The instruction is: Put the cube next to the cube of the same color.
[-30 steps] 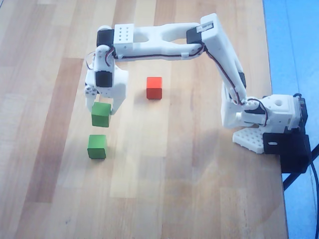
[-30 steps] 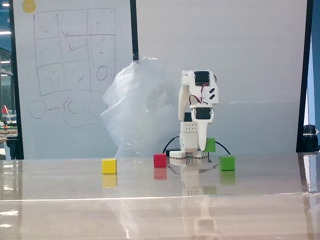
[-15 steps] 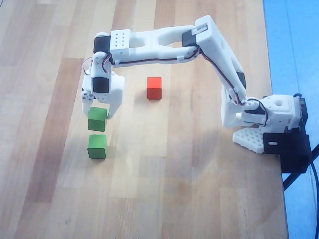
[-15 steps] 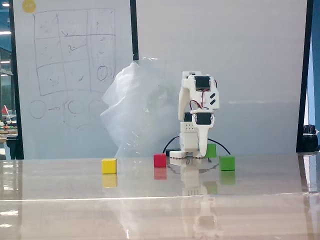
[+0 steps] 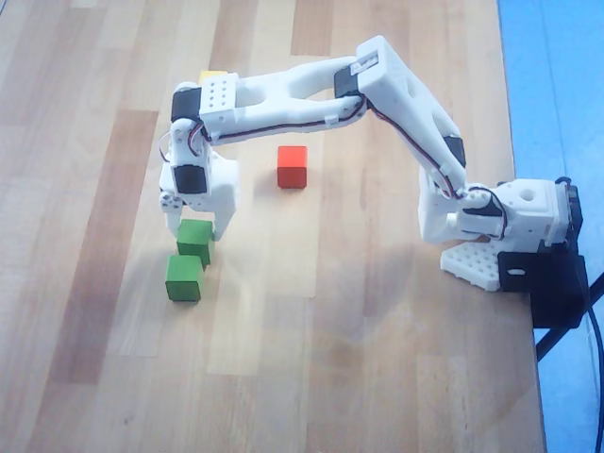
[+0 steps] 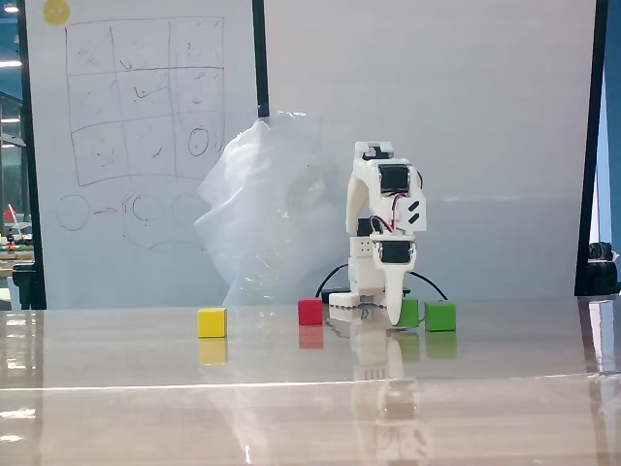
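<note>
Two green cubes sit close together on my wooden table (image 5: 377,377). In the overhead view my gripper (image 5: 195,229) has its two white fingers spread, one on each side of the cube (image 5: 194,241), the duller green one. I cannot tell if the fingers touch it. Its brighter twin, the cube of the same color (image 5: 183,277), lies just beside it, corner near corner. From above, the yellow cube (image 5: 212,75) hides mostly under my arm. The fixed view shows it whole, and a whiteboard (image 6: 136,146) with drawings behind. The red cube (image 5: 292,166) sits apart. All the cubes look smooth, with square sides.
</note>
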